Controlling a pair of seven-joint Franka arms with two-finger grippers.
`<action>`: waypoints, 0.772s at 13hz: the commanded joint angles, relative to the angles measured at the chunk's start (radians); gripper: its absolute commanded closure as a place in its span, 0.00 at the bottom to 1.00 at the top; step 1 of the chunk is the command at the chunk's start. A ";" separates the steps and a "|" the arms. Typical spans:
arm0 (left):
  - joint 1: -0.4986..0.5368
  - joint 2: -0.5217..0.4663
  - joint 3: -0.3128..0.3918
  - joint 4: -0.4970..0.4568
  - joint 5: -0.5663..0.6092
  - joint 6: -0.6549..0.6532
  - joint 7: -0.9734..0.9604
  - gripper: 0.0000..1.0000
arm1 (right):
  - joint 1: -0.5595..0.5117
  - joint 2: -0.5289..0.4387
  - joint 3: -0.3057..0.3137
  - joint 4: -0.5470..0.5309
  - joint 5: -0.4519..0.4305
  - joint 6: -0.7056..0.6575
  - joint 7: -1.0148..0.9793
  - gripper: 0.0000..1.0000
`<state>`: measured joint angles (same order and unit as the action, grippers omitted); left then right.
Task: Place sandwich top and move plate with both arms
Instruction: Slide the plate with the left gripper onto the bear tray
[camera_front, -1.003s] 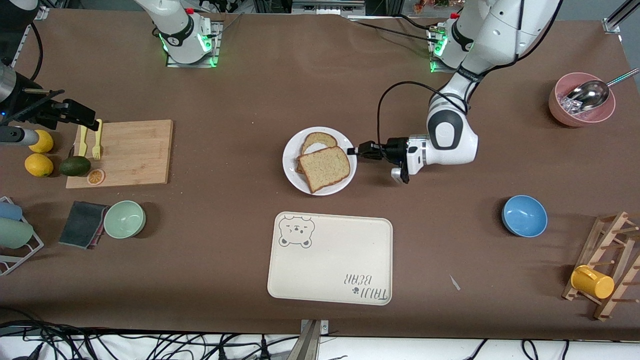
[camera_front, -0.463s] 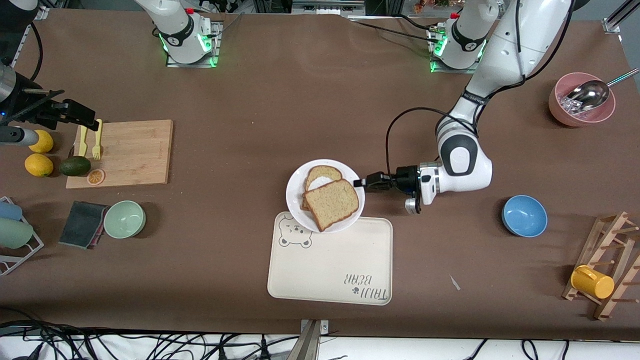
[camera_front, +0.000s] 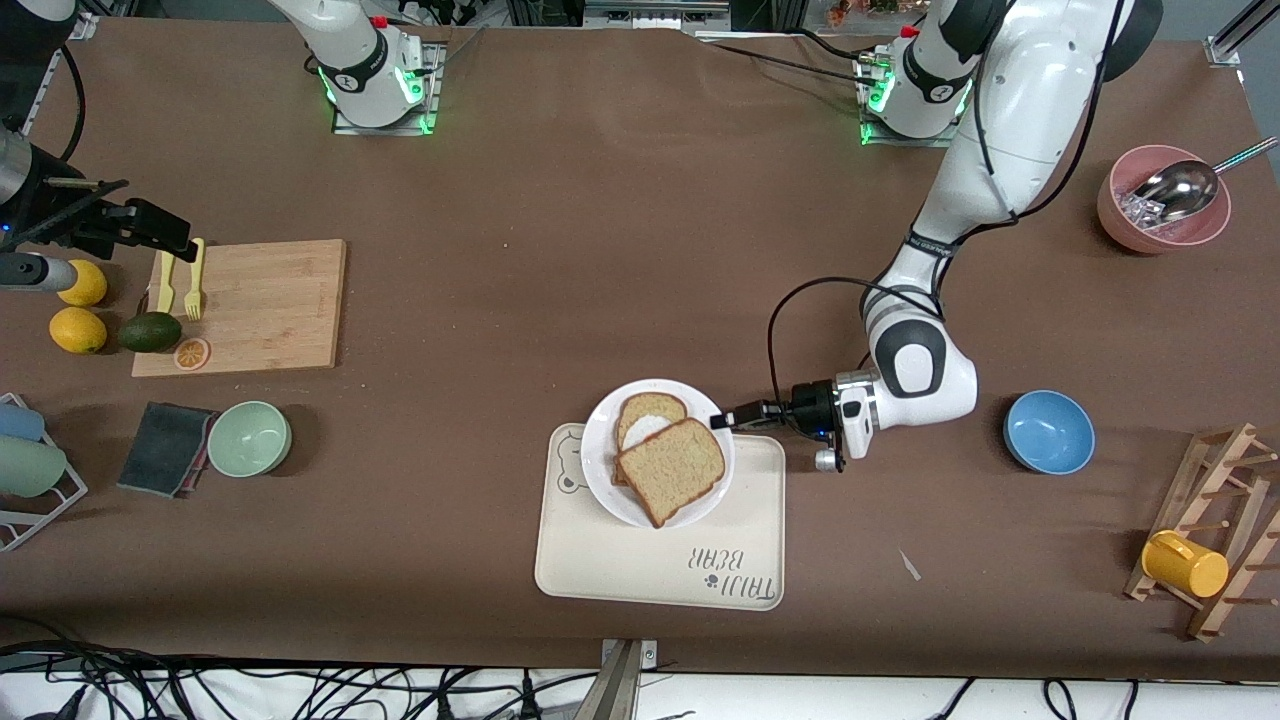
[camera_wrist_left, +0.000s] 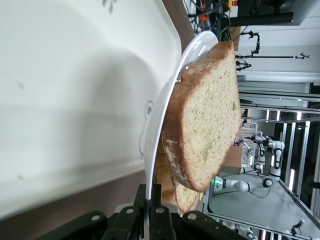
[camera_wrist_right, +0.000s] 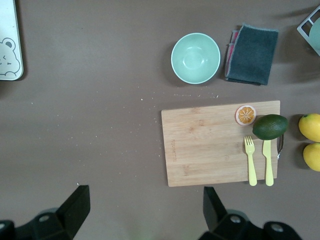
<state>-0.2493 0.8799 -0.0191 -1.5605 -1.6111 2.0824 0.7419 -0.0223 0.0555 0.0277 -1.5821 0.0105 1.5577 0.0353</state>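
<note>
Left hand (camera_front: 722, 420) is clamped on the rim of the plate (camera_front: 603, 478), on the side toward the left arm's end of the table (camera_front: 600, 200). Plate sits over the tray (camera_front: 640, 560), covering most of the bear drawing at the tray corner farthest from the front camera. Whether the plate rests on the tray or hangs just above it, can't tell. Sandwich top (camera_front: 672, 469) lies on the plate, skewed over the egg slice (camera_front: 645, 412), which pokes out on the side farther from the front camera. Left wrist view gives what the front view doesn't: plate (camera_wrist_left: 160, 125) edge-on, thin glossy white rim, fingers (camera_wrist_left: 159, 220) pinching it, sandwich top (camera_wrist_left: 207, 115) thick and porous with a dark crust, smooth cream tray (camera_wrist_left: 75, 90) underneath with a rounded raised lip. Right hand (camera_wrist_right: 145, 210) waits with jaws spread wide, high over bare table near the cutting board (camera_wrist_right: 210, 145); its wrist view shows the mint bowl (camera_wrist_right: 195, 58), folded grey cloth (camera_wrist_right: 251, 55) and a tray corner (camera_wrist_right: 9, 45). Bare table all round the tray; blue bowl (camera_front: 1048, 431) is well apart, toward the left arm's end.
</note>
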 joint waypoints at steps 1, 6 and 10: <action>-0.045 0.077 0.053 0.134 -0.046 -0.015 -0.039 1.00 | -0.001 0.006 0.001 0.024 -0.012 -0.019 0.005 0.00; -0.059 0.129 0.091 0.195 -0.047 0.094 -0.038 1.00 | -0.001 0.006 0.001 0.024 -0.012 -0.019 0.006 0.00; -0.059 0.130 0.091 0.200 -0.044 0.102 -0.036 0.89 | -0.001 0.006 0.000 0.024 -0.012 -0.019 0.006 0.00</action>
<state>-0.2942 0.9963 0.0574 -1.3938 -1.6126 2.1836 0.7103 -0.0223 0.0556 0.0272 -1.5820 0.0105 1.5576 0.0353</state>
